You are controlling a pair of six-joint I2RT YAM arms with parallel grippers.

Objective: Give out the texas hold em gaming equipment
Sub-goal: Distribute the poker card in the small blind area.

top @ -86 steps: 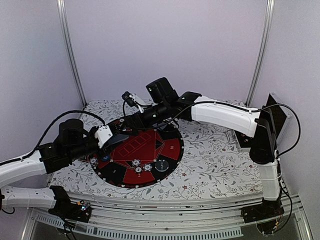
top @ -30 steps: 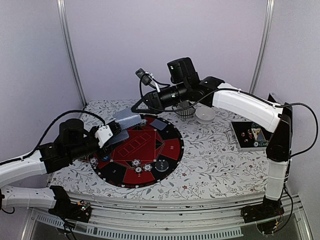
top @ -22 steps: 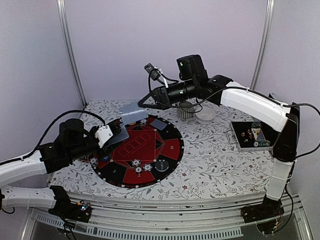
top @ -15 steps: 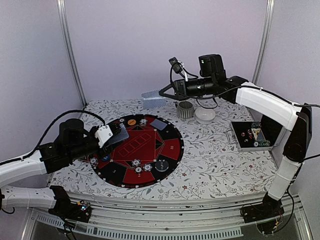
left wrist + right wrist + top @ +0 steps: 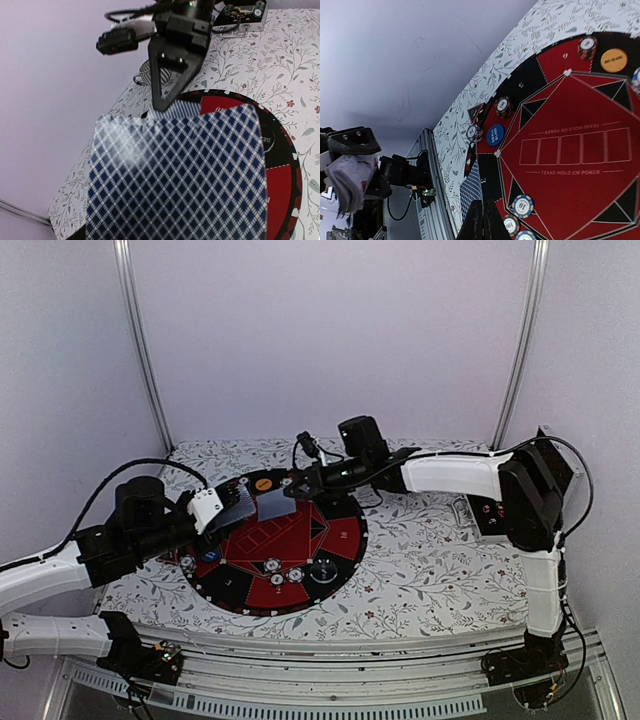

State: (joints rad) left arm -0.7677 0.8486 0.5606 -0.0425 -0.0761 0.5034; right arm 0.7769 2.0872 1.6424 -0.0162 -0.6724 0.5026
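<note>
Pinching blue-checked playing card (image 5: 275, 506) at its edge, right gripper (image 5: 161, 106) shut | left gripper (image 5: 228, 505) clamps matching card stack (image 5: 175, 180) | likely light, slick, bendy.

The blurred blue-checked stack of playing cards (image 5: 175, 175) overran the left wrist view's bottom edge; the right pincer (image 5: 484, 222) half hid one blue-backed card (image 5: 469, 192).

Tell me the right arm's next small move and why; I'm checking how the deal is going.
Probably lower and let go: the right gripper is shut on a card held over the mat, beside the deck, and the card is not yet set down.
</note>
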